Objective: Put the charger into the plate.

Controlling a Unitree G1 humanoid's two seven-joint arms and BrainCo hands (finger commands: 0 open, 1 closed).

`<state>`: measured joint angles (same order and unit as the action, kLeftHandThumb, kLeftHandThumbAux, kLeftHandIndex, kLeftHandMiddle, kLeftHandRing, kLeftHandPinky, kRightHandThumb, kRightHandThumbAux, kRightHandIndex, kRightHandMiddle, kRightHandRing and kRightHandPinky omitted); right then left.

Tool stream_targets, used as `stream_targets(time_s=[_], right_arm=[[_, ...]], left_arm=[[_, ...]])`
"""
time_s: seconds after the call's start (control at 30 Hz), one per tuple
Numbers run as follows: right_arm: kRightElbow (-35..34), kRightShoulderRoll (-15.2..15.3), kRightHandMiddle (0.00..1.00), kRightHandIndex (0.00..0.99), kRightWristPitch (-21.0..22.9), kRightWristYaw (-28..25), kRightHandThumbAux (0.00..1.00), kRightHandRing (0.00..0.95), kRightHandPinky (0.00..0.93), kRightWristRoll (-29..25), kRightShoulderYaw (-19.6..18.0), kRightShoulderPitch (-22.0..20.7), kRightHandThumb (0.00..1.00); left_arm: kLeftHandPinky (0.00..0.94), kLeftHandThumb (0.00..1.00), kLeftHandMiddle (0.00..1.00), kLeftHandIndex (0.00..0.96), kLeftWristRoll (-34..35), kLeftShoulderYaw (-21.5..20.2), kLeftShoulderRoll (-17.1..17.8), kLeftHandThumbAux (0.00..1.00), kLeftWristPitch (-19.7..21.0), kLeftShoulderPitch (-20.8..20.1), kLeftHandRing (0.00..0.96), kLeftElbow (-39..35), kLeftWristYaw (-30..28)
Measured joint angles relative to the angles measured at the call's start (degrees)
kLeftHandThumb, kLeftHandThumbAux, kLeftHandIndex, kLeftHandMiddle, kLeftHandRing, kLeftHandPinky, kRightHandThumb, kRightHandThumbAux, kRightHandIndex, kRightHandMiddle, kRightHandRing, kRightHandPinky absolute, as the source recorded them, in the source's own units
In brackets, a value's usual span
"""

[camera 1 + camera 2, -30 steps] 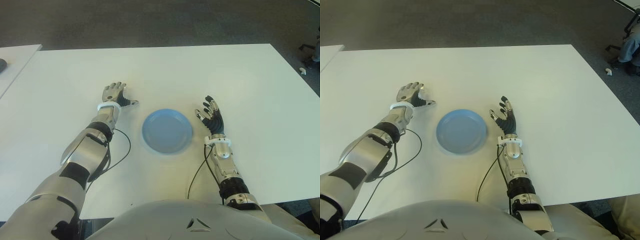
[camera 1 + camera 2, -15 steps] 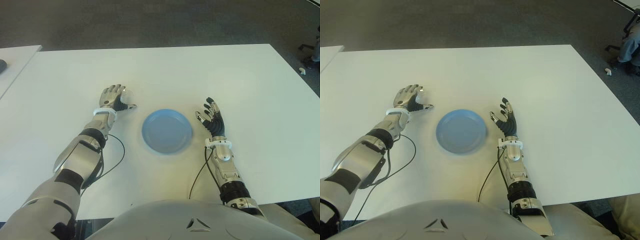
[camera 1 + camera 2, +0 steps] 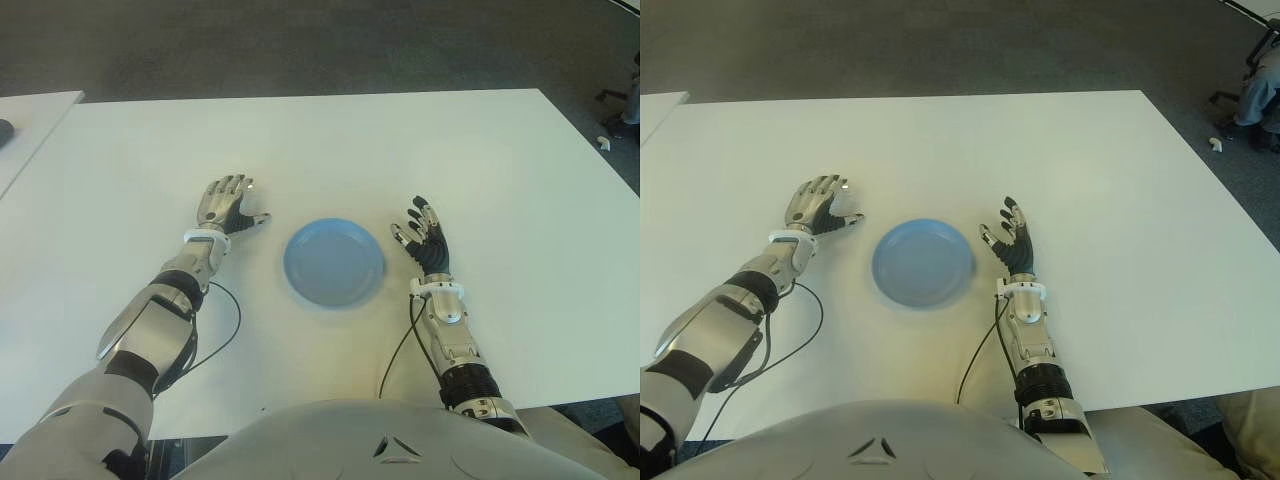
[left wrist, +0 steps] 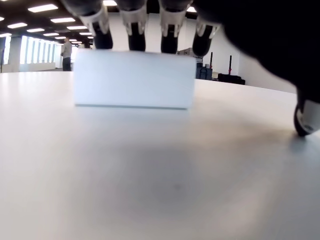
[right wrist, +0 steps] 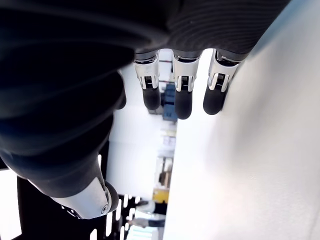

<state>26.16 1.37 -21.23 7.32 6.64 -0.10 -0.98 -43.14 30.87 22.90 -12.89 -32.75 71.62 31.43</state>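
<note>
you see the plate (image 3: 334, 263) bare; left hand (image 3: 226, 205) rests spread on the table by the untouched charger (image 4: 134, 79), right hand (image 3: 425, 237) spread, idle right of the plate.

One round blue plate (image 3: 334, 263) sits on one large white table (image 3: 400, 140). One white rectangular block, the charger (image 4: 134, 79), stands on the tabletop in the left wrist view. Two silver-and-black robot hands are out: the left hand (image 3: 226, 203) and the right hand (image 3: 423, 232). Two thin black cables (image 3: 222, 330) trail from the forearms. One second white tabletop (image 3: 30, 120) edges in at far left.
</note>
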Motion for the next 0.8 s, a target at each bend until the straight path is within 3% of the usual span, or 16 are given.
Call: stream_targets(time_s=[0.8], right_arm=[[-0.7, -0.2, 0.100, 0.062, 0.3, 0.0, 0.793, 0.108, 0.146, 0.0, 0.1, 0.5, 0.142]], left_arm=[[0.000, 0.000, 0.000, 0.000, -0.2, 2.4, 2.2, 0.409, -5.1, 4.2, 0.000, -3.4, 5.9]])
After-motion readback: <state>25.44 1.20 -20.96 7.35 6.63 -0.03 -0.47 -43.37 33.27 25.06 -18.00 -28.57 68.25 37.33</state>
